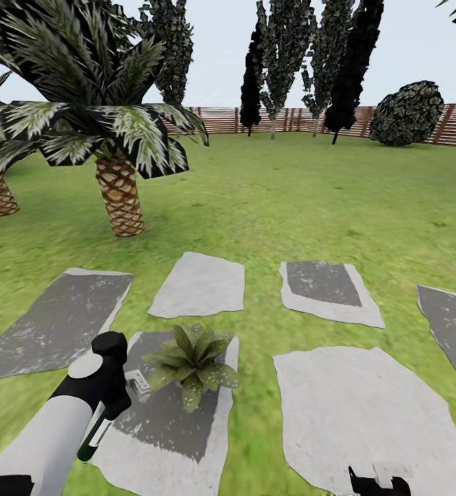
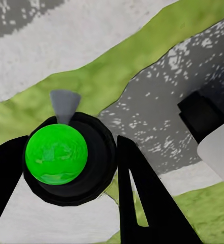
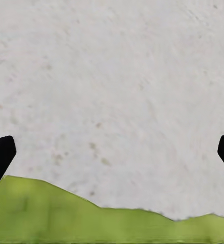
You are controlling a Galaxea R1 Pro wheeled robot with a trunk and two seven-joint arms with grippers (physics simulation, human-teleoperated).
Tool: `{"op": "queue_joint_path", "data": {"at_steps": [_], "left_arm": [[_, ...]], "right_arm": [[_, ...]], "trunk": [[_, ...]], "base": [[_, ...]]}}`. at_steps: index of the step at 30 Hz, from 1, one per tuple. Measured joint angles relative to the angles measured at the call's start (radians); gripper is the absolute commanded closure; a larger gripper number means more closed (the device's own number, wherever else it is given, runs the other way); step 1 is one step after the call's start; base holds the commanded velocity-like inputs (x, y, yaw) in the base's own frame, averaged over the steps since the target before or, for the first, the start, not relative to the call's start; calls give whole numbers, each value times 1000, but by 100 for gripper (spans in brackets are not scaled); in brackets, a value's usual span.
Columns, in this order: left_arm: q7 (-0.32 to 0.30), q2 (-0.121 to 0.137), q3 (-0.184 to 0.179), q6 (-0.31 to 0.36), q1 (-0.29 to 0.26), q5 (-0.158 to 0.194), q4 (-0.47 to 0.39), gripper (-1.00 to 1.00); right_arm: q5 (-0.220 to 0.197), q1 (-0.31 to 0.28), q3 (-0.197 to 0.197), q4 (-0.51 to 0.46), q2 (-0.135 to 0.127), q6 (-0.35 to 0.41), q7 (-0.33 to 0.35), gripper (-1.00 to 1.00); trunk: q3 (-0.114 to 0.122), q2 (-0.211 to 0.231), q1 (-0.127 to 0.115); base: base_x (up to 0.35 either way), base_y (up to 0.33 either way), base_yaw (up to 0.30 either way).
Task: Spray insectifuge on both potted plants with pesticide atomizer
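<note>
— Where's the atomizer (image 2: 61, 155)?

— My left gripper (image 2: 71, 168) is clamped on it, near left, just beside the potted plant (image 1: 193, 364) on the grey stepping stone (image 1: 166, 420).

— And the other side?

— My right gripper (image 3: 112, 152) hangs over a pale stone (image 1: 366, 420) at near right, fingers (image 3: 0, 157) spread wide apart, holding nothing. Palm trunk (image 1: 121, 196) far left, fence (image 1: 221, 120) beyond.
</note>
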Motion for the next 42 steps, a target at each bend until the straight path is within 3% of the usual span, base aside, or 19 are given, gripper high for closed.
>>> {"op": "queue_joint_path", "data": {"at_steps": [8, 11, 25, 33, 42], "left_arm": [[0, 4, 0, -1, 1, 1, 1, 100], [0, 12, 1, -6, 3, 1, 1, 100], [0, -1, -2, 0, 3, -1, -1, 100], [0, -1, -1, 0, 3, -1, -2, 100], [0, -2, -1, -5, 3, 0, 0, 100]], "right_arm": [[0, 0, 0, 0, 0, 0, 0, -100], [0, 0, 0, 0, 0, 0, 0, -100], [2, 0, 0, 0, 1, 0, 1, -100], [2, 0, 0, 0, 1, 0, 1, -100], [1, 0, 0, 0, 0, 0, 1, -100]], "trunk": [[0, 0, 0], [0, 0, 0], [0, 0, 0], [0, 0, 0], [0, 0, 0]], "base": [[53, 145, -279], [1, 1, -36], [-103, 130, -18], [36, 307, -247], [16, 22, -250]]}}
